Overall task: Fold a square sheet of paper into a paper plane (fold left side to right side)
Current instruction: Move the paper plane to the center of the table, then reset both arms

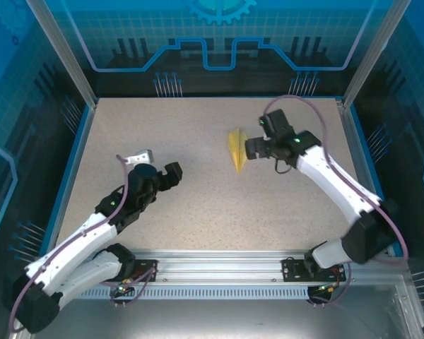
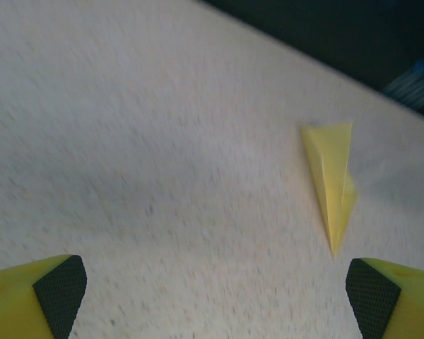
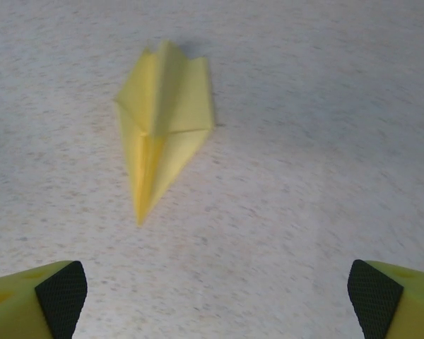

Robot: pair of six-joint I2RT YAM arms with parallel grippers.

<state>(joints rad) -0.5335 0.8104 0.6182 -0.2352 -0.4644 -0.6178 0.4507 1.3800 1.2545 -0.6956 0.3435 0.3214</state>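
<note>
Tabletop (image 1: 198, 212): speckled beige, flat.
Paper plane (image 1: 237, 149) (image 2: 330, 176) (image 3: 162, 120): we see it lying right of centre, touched by nothing.
Left gripper (image 1: 157, 164) (image 2: 215, 296): jaws spread wide, empty, well apart from it.
Right gripper (image 1: 258, 135) (image 3: 217, 296): jaws spread wide, empty, just beside it.

A speckled beige table (image 1: 198, 205) with a blue rim (image 1: 75, 159) sits inside blue-patterned walls (image 1: 219, 42).
</note>
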